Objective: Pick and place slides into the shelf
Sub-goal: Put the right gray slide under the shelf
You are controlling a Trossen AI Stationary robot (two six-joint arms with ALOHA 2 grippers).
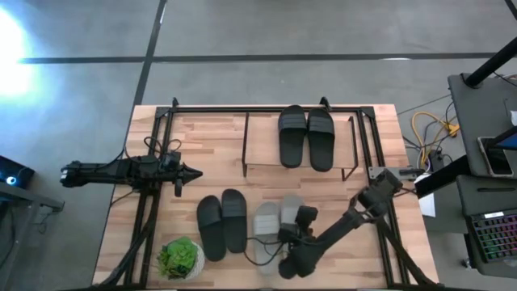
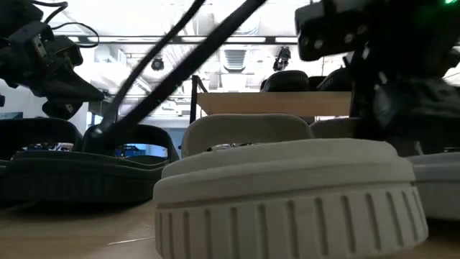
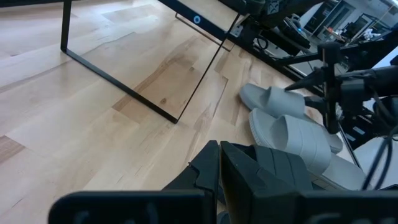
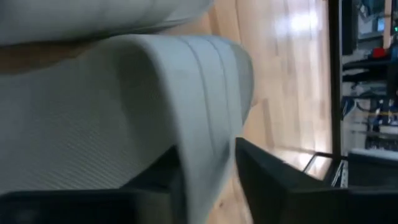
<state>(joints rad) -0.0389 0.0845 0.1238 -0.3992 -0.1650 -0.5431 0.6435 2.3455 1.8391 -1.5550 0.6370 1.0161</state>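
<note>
A light grey pair of slides (image 1: 273, 229) lies sole-down on the table near its front edge. My right gripper (image 1: 289, 236) comes down on this pair and is closing on a strap. A black pair (image 1: 222, 225) lies just left of it. Another black pair (image 1: 305, 137) rests on the wooden top board of the shelf (image 1: 258, 141) at the far middle. My left gripper (image 1: 190, 171) hovers shut and empty over the table's left part. My right gripper has the wide strap (image 4: 205, 143) of a light grey slide at the strap's edge. One finger (image 4: 149, 183) is under the strap and the other (image 4: 280, 180) is outside it. It comes slanting down from the table's right. The slide lies on the table.
A green potted plant (image 1: 179, 259) stands at the near left corner. The shelf's thin black frame (image 3: 124, 93) stands on the table, with bare wood in front of it. Black rails (image 1: 145, 210) run along the table's sides. A desk with a keyboard (image 1: 493, 234) stands to the right.
</note>
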